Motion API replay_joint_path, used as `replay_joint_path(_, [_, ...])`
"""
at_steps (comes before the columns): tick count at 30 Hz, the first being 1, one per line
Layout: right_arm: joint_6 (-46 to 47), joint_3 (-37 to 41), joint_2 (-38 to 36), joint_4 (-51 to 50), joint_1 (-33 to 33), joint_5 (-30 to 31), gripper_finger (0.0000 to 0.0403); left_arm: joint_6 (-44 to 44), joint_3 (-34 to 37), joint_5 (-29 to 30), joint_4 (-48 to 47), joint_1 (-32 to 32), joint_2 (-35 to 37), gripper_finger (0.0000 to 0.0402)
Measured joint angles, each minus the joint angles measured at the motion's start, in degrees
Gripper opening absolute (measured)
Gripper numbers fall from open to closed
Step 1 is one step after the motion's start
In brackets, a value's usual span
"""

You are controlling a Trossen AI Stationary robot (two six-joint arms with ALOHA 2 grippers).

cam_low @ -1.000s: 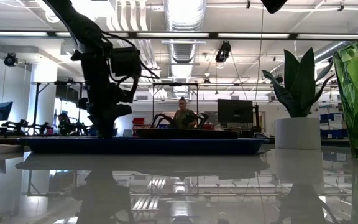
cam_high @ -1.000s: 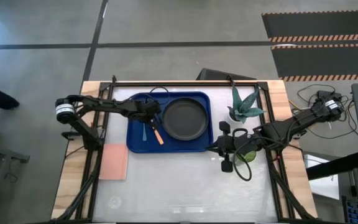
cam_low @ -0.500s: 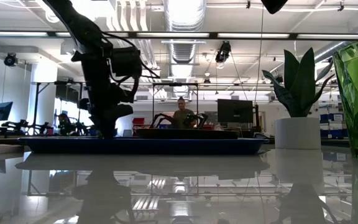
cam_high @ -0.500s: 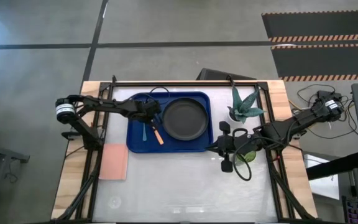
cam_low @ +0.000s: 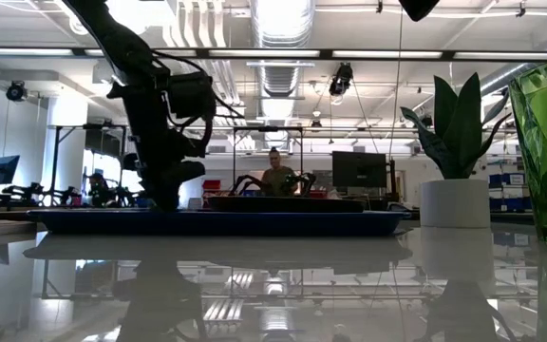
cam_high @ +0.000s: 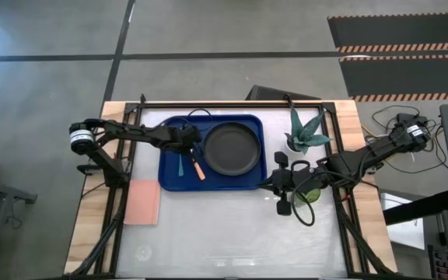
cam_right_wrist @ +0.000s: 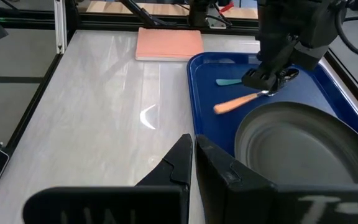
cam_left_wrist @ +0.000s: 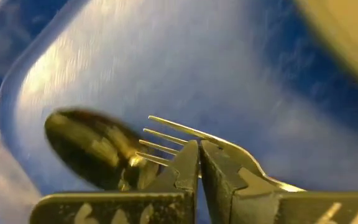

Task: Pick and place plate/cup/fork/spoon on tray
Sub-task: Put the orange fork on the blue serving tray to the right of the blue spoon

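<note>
The blue tray (cam_high: 169, 177) lies at the table's far middle. The black plate (cam_high: 230, 149) rests flat in its right half. The orange-handled fork (cam_high: 197, 169) and the teal-handled spoon (cam_high: 181, 163) lie side by side in its left half. In the left wrist view the fork's tines (cam_left_wrist: 169, 134) lie beside the spoon's bowl (cam_left_wrist: 86, 146). My left gripper (cam_high: 190, 145) is shut and points down over the fork's head. The green cup (cam_high: 309, 193) stands on the table right of the tray, under my right arm. My right gripper (cam_right_wrist: 194, 148) is shut and empty near the tray's right edge. My left gripper's shut fingertips (cam_left_wrist: 188, 163) stand over the fork's neck (cam_left_wrist: 253, 167), just behind the tines, coming from above and pointing down. I cannot tell whether they touch it. The fork lies flat on the tray floor.
A spiky plant in a white pot (cam_high: 306, 132) stands at the far right, close to the tray's corner. A pink flat rectangle (cam_high: 141, 201) lies near the table's left edge. The near half of the table is bare white surface (cam_high: 224, 233). A person shows far off in the room (cam_low: 275, 176).
</note>
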State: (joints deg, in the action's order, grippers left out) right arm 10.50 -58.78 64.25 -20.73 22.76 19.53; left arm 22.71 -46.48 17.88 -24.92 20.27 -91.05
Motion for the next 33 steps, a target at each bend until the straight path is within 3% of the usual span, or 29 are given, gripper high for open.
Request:
replay_joint_path(9, [0.00, 0.00, 0.00, 0.00, 0.00, 0.00, 0.0009, -3.60, -0.31, 0.18, 3.35, -0.13, 0.91, 0.0000])
replay_joint_path(16, [-0.02, 0.00, 0.02, -0.09, 0.00, 0.00, 0.0009, -1.60, 0.27, -0.80, 1.33, -3.24, 8.53, 0.0000])
replay_joint_path(24, [-0.13, 0.00, 0.02, -0.23, 0.00, 0.00, 0.0009, 5.33, 3.57, -3.77, 6.61, -12.85, 15.95, 0.0000])
replay_joint_path(27, [-0.21, 0.00, 0.02, -0.34, -0.01, 0.00, 0.0009, 6.92, 5.45, -3.84, 11.74, -17.40, 16.41, 0.0000])
replay_joint_path(33, [-0.26, 0.00, 0.02, -0.29, 0.00, 0.00, 0.0009, 5.27, 6.64, -4.26, 12.67, -25.23, 15.02, 0.0000])
